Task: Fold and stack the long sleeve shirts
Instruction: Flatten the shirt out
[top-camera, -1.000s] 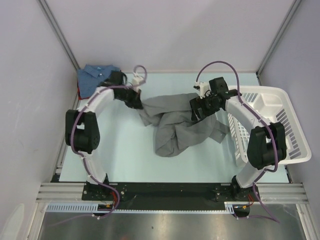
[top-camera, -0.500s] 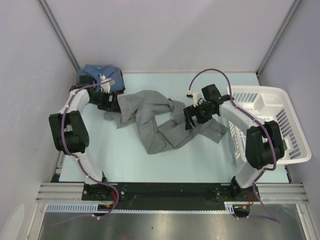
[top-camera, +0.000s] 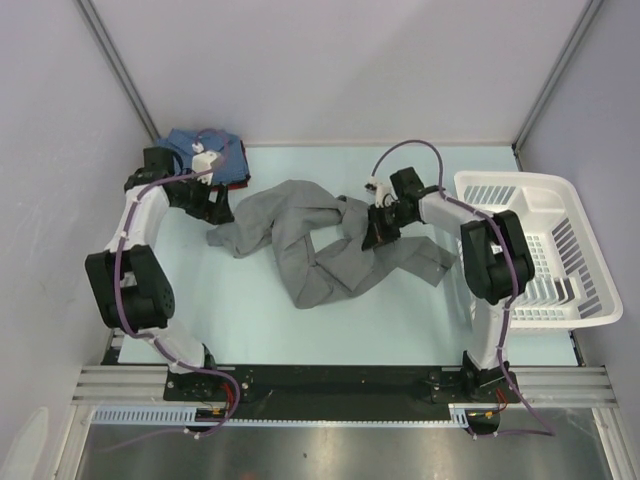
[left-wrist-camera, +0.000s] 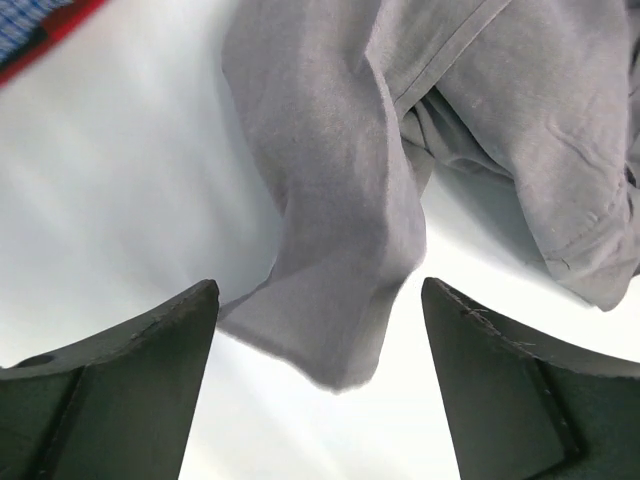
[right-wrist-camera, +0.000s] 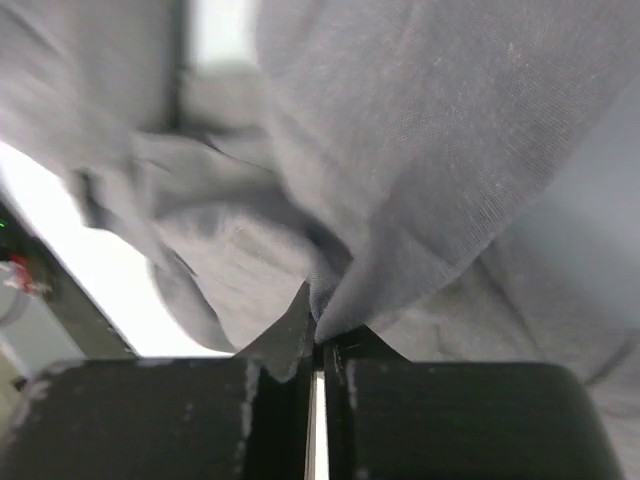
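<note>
Grey shirt (top-camera: 300, 250) lay crumpled mid-table, its long axis running left to right between my grippers. Right gripper (top-camera: 378, 232) was clamped on a fold right of its middle. Left gripper (top-camera: 217, 212) hung with jaws apart over its left end, not gripping. Blue shirt (top-camera: 195, 143) sat beyond, in the far-left corner.

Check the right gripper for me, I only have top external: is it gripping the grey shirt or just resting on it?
Observer: The right wrist view shows the right gripper shut, with a fold of the grey shirt pinched between its tips.
Operator: And the left?
Observer: Left gripper is wide open. A loose end of that shirt lies on the table between its fingers, not gripped.
</note>
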